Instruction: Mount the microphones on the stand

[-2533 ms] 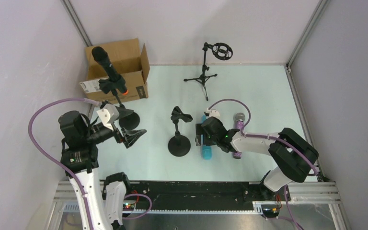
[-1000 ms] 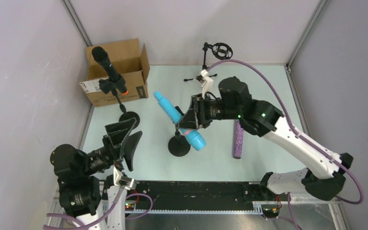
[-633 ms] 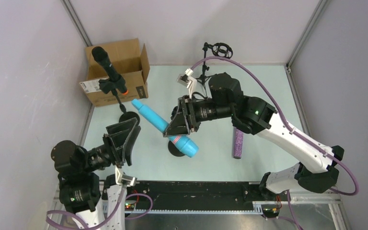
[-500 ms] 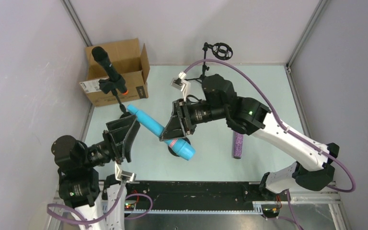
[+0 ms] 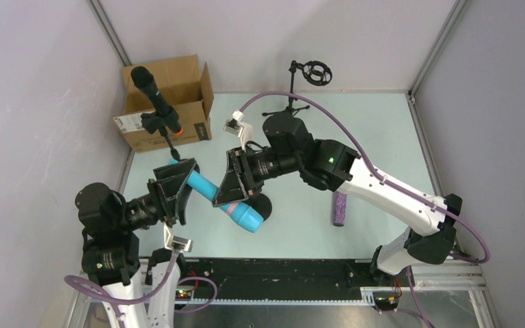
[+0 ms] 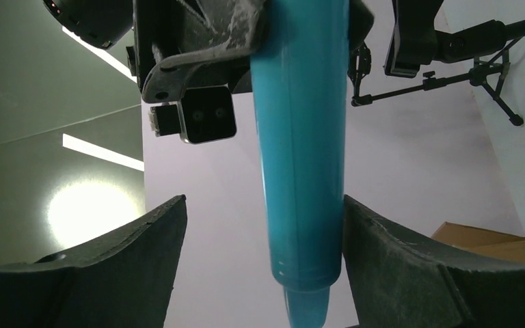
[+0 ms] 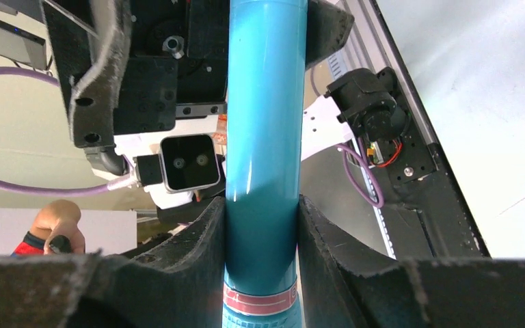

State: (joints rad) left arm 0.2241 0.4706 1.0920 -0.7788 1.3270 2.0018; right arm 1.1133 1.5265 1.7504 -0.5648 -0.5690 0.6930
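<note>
top external view has the turquoise microphone (image 5: 205,186) up off the table (image 5: 376,137), slanting in the air between the two arms, its thick end low toward the near edge and its thin end up toward the cardboard box (image 5: 181,75). the right claw (image 5: 227,197) is clamped on its thicker half; in the right wrist view both fingers (image 7: 205,236) press against the barrel just above a pink band. the left claw (image 6: 263,205) is spread wide with the thin end of the barrel reaching in between its fingers (image 6: 143,239). in the left wrist view the barrel sits off to one side, close against one finger and well clear of the other, and whether it touches cannot be told. under the thick end, partly hidden, stands the round-base stand (image 5: 264,203). the black microphone (image 5: 152,87) sits tilted in the clip of a slim stand (image 5: 169,142) in front of the box, its orange-red end pointing down. the purple microphone (image 5: 339,208) lies flat on the table on the right, its upper part hidden under the right arm. a tripod stand (image 5: 292,104) with a ring mount stands at the back of the table, well apart from both claws.
</note>
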